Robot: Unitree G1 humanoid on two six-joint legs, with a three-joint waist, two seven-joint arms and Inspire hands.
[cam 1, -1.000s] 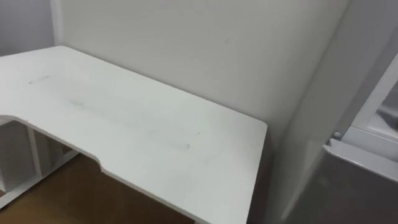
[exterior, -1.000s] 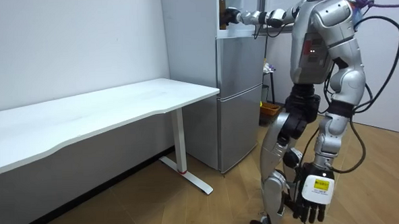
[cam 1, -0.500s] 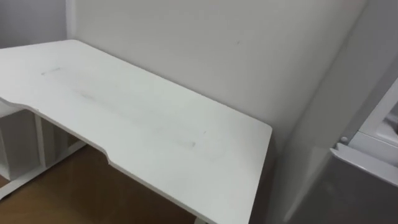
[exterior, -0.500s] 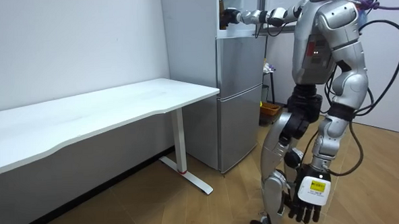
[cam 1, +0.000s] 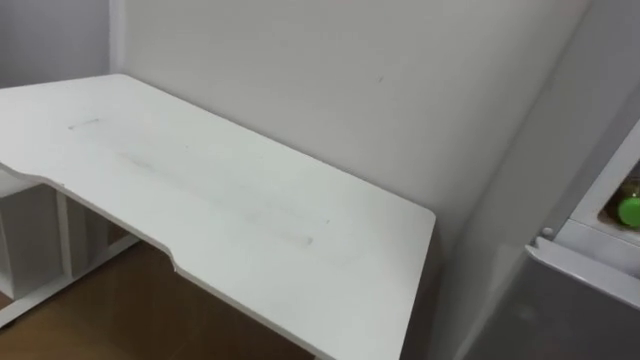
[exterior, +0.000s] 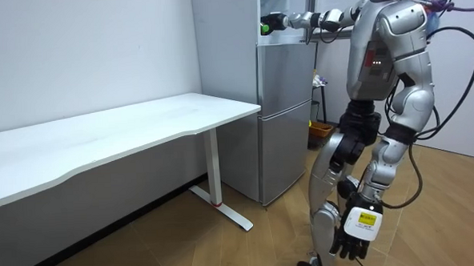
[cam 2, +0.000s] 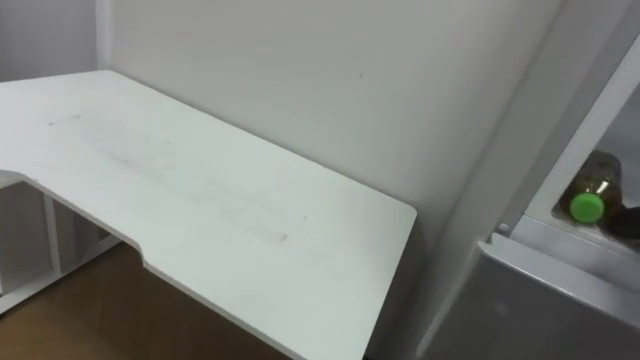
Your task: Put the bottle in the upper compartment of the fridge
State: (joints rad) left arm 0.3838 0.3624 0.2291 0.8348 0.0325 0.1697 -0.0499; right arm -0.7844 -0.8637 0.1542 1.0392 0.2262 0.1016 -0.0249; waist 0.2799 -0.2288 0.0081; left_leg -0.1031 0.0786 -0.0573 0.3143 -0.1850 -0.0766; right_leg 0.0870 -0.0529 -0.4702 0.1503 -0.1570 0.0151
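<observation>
At the upper fridge (exterior: 286, 4), the right hand (exterior: 276, 22) grips the bottle (cam 2: 597, 185)

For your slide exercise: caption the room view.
Robot at the fridge, right hand at the green-capped bottle in the upper compartment, left hand hanging.

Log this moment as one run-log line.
right hand: grips bottle in upper fridge opening | left hand: hangs open by leg | step: bottle not yet released
</observation>
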